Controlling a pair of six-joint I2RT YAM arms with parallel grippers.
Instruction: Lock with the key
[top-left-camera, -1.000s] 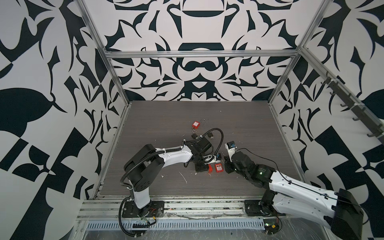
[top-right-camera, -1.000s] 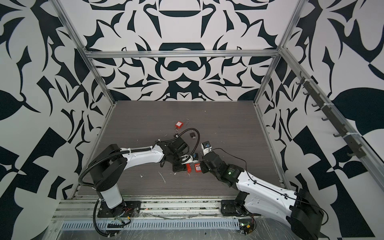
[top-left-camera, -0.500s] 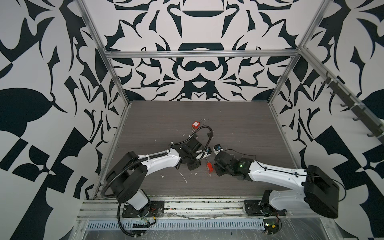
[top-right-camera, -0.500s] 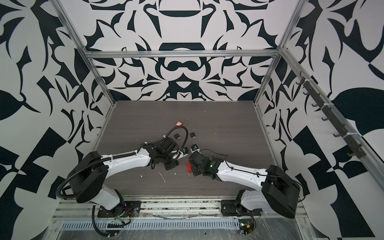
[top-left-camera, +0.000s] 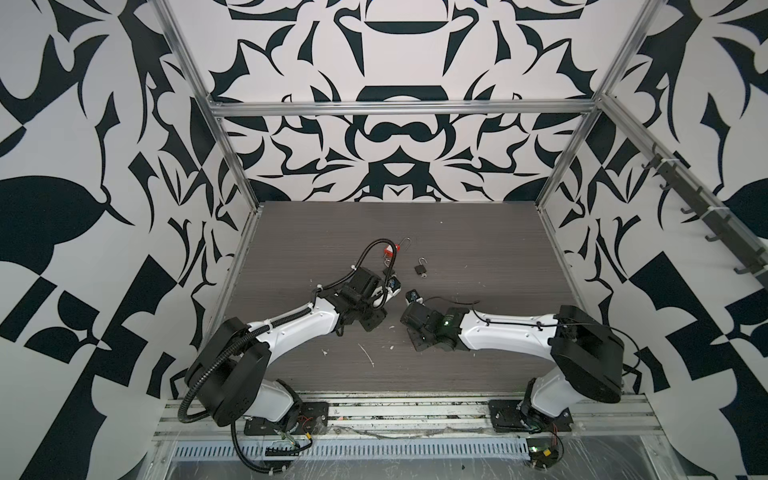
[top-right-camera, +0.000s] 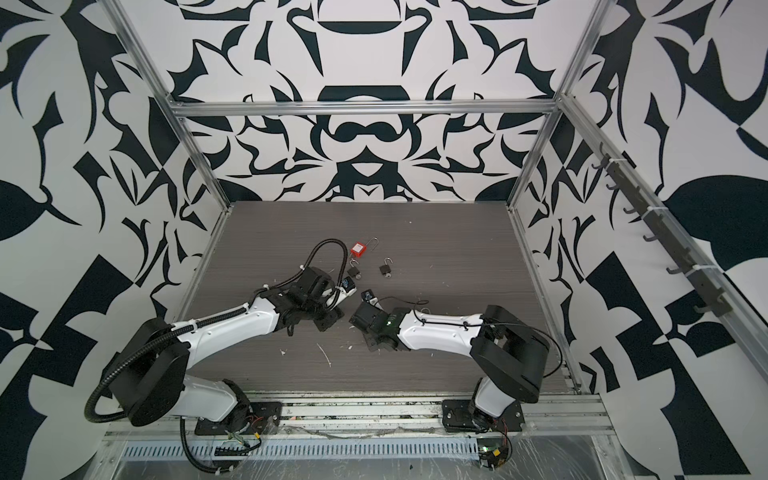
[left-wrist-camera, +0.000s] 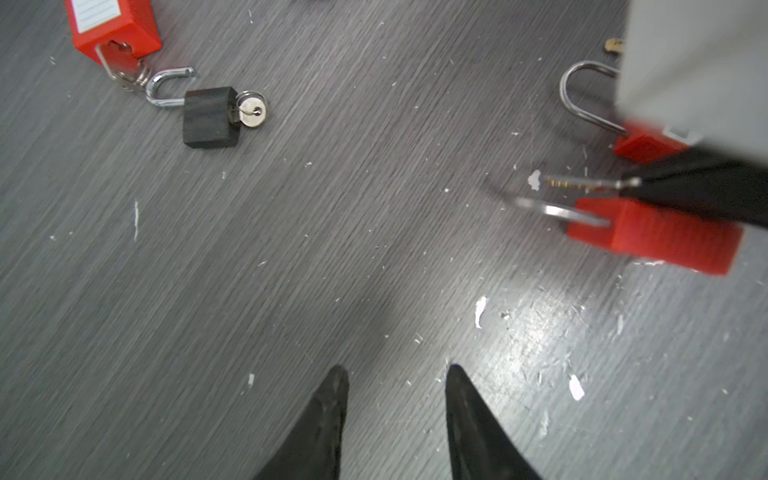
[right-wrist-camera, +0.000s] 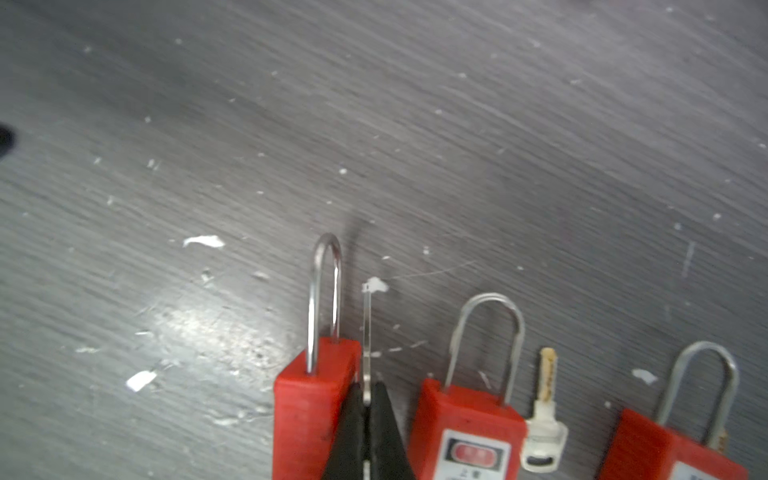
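Reaching arms: left arm (top-left-camera: 291, 328) and right arm (top-left-camera: 507, 336) meet wrist to wrist near mid-table; closing in further risks a knock between them.
Free jaws: left gripper (left-wrist-camera: 397, 369) stands part-way apart and empty over bare table (left-wrist-camera: 249, 270); with no lock steadied, I judge a pushed one would skid.
Lock row: red padlock (right-wrist-camera: 316, 411) lies just beside the right gripper (right-wrist-camera: 368, 388); next red padlock (right-wrist-camera: 465, 428) looks alike, so a mix-up is possible.
Pinched key: key (right-wrist-camera: 367, 332) is clamped edge-on in the right gripper, its blade running along the shackle (right-wrist-camera: 314, 307), probably away from the keyhole end; it may twist or slip.
Arms since: right arm's dark elbow has swung in from far right; the left wrist sits farther back.
Locks since: red showed between the grippers in the top views a second ago; none shows there now.
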